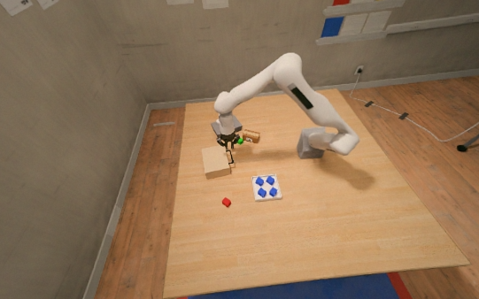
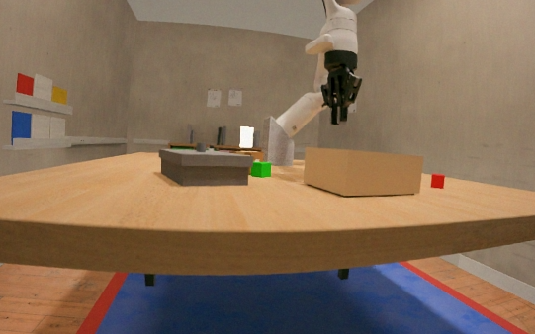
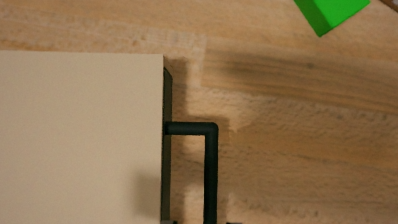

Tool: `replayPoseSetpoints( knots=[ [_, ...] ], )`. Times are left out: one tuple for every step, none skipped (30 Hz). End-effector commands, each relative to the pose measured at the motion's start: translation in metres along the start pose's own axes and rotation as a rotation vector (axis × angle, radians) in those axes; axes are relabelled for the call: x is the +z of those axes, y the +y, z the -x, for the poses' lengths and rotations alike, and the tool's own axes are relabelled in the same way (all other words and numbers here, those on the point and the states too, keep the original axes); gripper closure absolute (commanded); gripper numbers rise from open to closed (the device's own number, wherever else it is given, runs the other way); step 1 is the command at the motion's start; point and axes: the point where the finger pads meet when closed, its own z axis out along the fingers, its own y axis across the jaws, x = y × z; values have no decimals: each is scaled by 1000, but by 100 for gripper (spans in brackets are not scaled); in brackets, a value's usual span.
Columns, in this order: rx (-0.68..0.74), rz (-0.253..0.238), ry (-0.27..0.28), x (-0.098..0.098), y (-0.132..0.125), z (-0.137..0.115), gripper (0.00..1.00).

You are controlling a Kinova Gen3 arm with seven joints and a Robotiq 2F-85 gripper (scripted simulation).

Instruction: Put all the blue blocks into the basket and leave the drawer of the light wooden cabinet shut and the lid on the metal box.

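Observation:
The white basket (image 1: 267,199) holds several blue blocks (image 1: 262,192), apart from one another inside its rim. The light wooden cabinet (image 1: 215,161) (image 2: 363,170) (image 3: 80,135) has its drawer shut, as far as I can see; its black handle (image 1: 231,157) (image 3: 211,170) sticks out. The grey metal box (image 2: 208,173) has its lid (image 2: 227,157) on, looking level. My gripper (image 1: 229,148) (image 2: 339,122) (image 3: 201,222) is partly open and empty, pointing down high above the handle. In the wrist view the fingertips lie either side of the handle's line. The insides of cabinet and metal box are hidden.
A green block (image 1: 240,141) (image 2: 261,169) (image 3: 335,12) stands between the metal box and a small brown box-like object (image 1: 251,135). A red block (image 1: 226,202) (image 2: 437,181) lies on the table left of the basket in the top view. The arm spans the table's back.

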Motion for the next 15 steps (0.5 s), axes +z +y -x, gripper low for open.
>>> replayPoseSetpoints(
  knots=[
    [0,-2,1,-10,0,0,70],
    [0,-2,1,-13,0,0,70],
    [0,-2,1,-16,0,0,70],
    [0,-2,1,-16,0,0,70],
    [0,-2,1,-16,0,0,70],
    [0,-2,1,-19,0,0,70],
    [0,-2,1,-22,0,0,70],
    [0,-2,1,-24,0,0,70],
    [0,-2,1,-26,0,0,70],
    [0,-2,1,-28,0,0,70],
    [0,-2,1,-30,0,0,70],
    [0,-2,1,-32,0,0,70],
    [0,-2,1,-33,0,0,70],
    [0,-2,1,-34,0,0,70],
    [0,-2,1,-35,0,0,70]
  ],
)
